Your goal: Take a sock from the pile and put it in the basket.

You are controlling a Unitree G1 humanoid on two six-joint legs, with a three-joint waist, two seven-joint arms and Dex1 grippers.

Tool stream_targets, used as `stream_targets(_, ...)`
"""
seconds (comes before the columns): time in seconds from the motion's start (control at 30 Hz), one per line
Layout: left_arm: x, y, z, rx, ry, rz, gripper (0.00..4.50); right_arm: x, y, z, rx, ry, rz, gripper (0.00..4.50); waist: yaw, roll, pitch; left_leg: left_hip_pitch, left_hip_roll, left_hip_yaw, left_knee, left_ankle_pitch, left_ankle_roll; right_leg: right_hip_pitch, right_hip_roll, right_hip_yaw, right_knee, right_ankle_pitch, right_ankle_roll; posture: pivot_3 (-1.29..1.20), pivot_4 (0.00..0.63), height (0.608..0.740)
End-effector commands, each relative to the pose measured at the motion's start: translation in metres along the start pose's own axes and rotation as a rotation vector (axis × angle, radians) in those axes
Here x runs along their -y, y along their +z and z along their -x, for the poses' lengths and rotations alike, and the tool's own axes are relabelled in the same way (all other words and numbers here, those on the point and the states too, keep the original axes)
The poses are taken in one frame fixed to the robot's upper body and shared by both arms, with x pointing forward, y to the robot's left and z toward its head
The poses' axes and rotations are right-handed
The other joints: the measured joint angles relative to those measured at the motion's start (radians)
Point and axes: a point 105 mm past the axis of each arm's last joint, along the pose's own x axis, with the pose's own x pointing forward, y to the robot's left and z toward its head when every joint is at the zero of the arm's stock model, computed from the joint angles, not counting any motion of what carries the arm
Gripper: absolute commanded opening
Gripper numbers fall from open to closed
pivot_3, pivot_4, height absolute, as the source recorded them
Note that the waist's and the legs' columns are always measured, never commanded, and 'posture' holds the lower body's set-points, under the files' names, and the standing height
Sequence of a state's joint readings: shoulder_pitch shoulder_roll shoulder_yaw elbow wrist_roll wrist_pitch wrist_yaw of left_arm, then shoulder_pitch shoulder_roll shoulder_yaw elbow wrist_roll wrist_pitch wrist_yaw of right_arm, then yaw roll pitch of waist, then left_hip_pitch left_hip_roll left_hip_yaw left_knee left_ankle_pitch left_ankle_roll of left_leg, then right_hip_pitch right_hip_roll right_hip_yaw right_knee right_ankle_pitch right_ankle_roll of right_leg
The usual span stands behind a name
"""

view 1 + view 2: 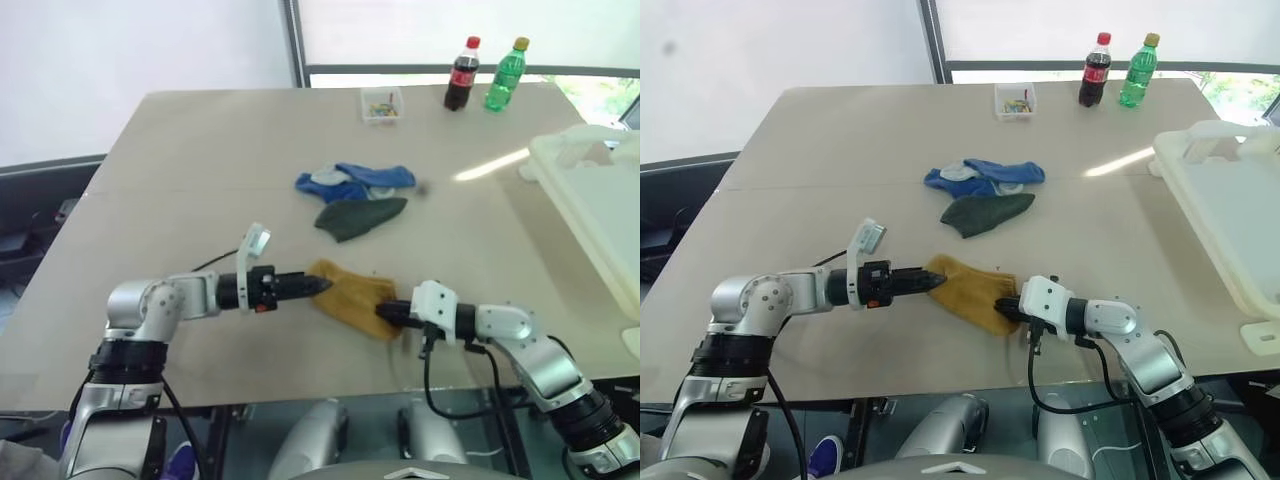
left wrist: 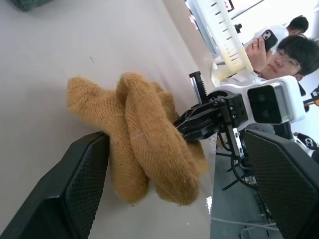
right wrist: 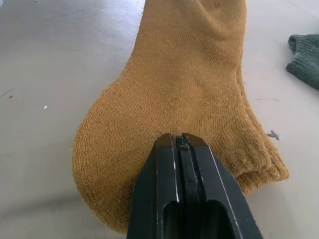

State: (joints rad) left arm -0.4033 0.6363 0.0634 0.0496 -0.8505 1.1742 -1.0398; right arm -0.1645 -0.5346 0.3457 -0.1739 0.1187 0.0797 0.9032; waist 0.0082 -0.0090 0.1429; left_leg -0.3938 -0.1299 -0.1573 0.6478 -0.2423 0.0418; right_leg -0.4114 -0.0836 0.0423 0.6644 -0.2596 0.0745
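1. We see a mustard-yellow sock (image 1: pixel 352 296) lying flat on the beige table (image 1: pixel 200 170), near the front edge, between our two grippers.
2. Right gripper (image 1: pixel 385 312): fingers clenched tight together, tips pressed into one end of the yellow sock. The right wrist view shows the two black fingers (image 3: pixel 184 174) closed with no gap, but we cannot tell whether any fabric is pinched between them.
3. Left gripper (image 1: pixel 318 285): fingers spread wide, released, holding nothing. In the left wrist view one finger (image 2: pixel 84 174) touches the sock's folded end; the other stands apart from it.
4. The rest of the pile sits further back, mid-table: a blue sock (image 1: pixel 355 180) with a dark green sock (image 1: pixel 358 217) just in front of it, touching. Both are apart from the yellow one.
5. Basket (image 1: pixel 590 200): cream-white, at the table's right edge, well apart from the socks.
6. Far edge: a small clear box (image 1: pixel 382 104), a cola bottle (image 1: pixel 462 74) and a green bottle (image 1: pixel 505 75), both upright, side by side.
7. A person (image 2: pixel 279 55) holding a phone shows in the left wrist view, beyond the table.
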Motion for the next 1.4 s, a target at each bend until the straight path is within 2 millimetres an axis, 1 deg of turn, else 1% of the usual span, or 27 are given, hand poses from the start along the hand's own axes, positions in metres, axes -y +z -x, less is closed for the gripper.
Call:
stream_targets(0.03, 0.023, 0.004, -0.006, -0.028, -0.123, -0.005, 4.44, 0.002, -0.001, 0.002, -0.007, -0.011, 0.009, 0.12, 0.000, 0.000, 0.000, 0.000, 0.000, 0.000, 0.000, 0.000, 0.000, 0.000, 0.000, 0.000, 0.000, 0.000, 0.000, 0.00, 0.150, 0.740)
stream_targets(0.23, 0.027, -0.004, -0.022, -0.082, -0.177, -0.001, 4.44, 0.006, 0.003, 0.005, 0.002, -0.029, 0.015, 0.12, 0.000, 0.000, 0.000, 0.000, 0.000, 0.000, 0.000, 0.000, 0.000, 0.000, 0.000, 0.000, 0.000, 0.000, 0.000, 0.00, 0.150, 0.740)
stream_targets(0.5, 0.036, -0.012, -0.055, -0.138, -0.278, 0.011, 4.44, 0.008, 0.004, 0.009, 0.005, -0.054, 0.004, 0.12, 0.003, 0.000, 0.000, 0.000, 0.000, 0.000, 0.000, 0.000, 0.000, 0.000, 0.000, 0.000, 0.000, 0.000, 0.000, 0.00, 0.150, 0.740)
stream_targets(0.77, 0.036, -0.021, -0.073, -0.189, -0.313, 0.028, 4.44, 0.006, 0.006, 0.011, 0.004, -0.064, -0.002, 0.12, 0.003, 0.000, 0.000, 0.000, 0.000, 0.000, 0.000, 0.000, 0.000, 0.000, 0.000, 0.000, 0.000, 0.000, 0.000, 0.00, 0.150, 0.740)
stream_targets(0.83, 0.040, -0.018, -0.075, -0.186, -0.330, 0.022, 4.44, 0.005, 0.007, 0.011, 0.004, -0.065, -0.002, 0.12, 0.004, 0.000, 0.000, 0.000, 0.000, 0.000, 0.000, 0.000, 0.000, 0.000, 0.000, 0.000, 0.000, 0.000, 0.000, 0.00, 0.150, 0.740)
stream_targets(0.93, 0.042, -0.010, -0.076, -0.152, -0.344, 0.056, 4.44, 0.007, 0.009, 0.014, 0.011, -0.085, -0.007, 0.12, 0.005, 0.000, 0.000, 0.000, 0.000, 0.000, 0.001, 0.000, 0.000, 0.000, 0.000, 0.000, 0.000, 0.000, 0.000, 0.00, 0.150, 0.740)
stream_targets(1.03, 0.037, -0.018, -0.082, -0.184, -0.324, 0.058, 4.44, 0.008, 0.011, 0.015, 0.017, -0.100, -0.012, 0.12, 0.002, 0.000, 0.000, 0.000, 0.000, 0.000, 0.001, 0.000, 0.000, 0.000, 0.000, 0.000, 0.000, 0.000, 0.000, 0.00, 0.150, 0.740)
stream_targets(1.13, 0.034, -0.021, -0.094, -0.194, -0.318, 0.076, 4.44, 0.009, 0.014, 0.017, 0.025, -0.126, -0.009, 0.12, 0.004, 0.000, 0.000, 0.000, 0.000, 0.000, 0.001, 0.000, 0.000, 0.000, 0.000, 0.000, 0.000, 0.000, 0.000, 0.00, 0.150, 0.740)
stream_targets(1.2, 0.030, -0.025, -0.102, -0.204, -0.304, 0.086, 4.44, 0.011, 0.019, 0.023, 0.032, -0.159, -0.007, 0.12, 0.007, 0.000, 0.000, -0.001, 0.000, 0.000, 0.001, 0.000, 0.000, 0.000, 0.000, 0.000, 0.000, 0.000, 0.000, 0.00, 0.150, 0.740)
stream_targets(1.3, 0.020, -0.032, -0.112, -0.214, -0.269, 0.113, 4.44, 0.014, 0.025, 0.037, 0.019, -0.213, 0.002, 0.12, 0.008, 0.000, 0.000, -0.001, -0.001, -0.001, 0.002, 0.000, 0.000, 0.000, 0.000, -0.001, 0.000, 0.000, 0.000, 0.00, 0.150, 0.740)
stream_targets(1.4, 0.008, -0.042, -0.122, -0.236, -0.213, 0.144, 4.44, 0.009, 0.026, 0.050, -0.014, -0.236, -0.005, 0.12, 0.009, 0.000, 0.000, -0.002, -0.002, -0.001, 0.002, 0.000, 0.000, 0.000, -0.001, -0.001, 0.000, 0.000, 0.000, 0.00, 0.150, 0.740)
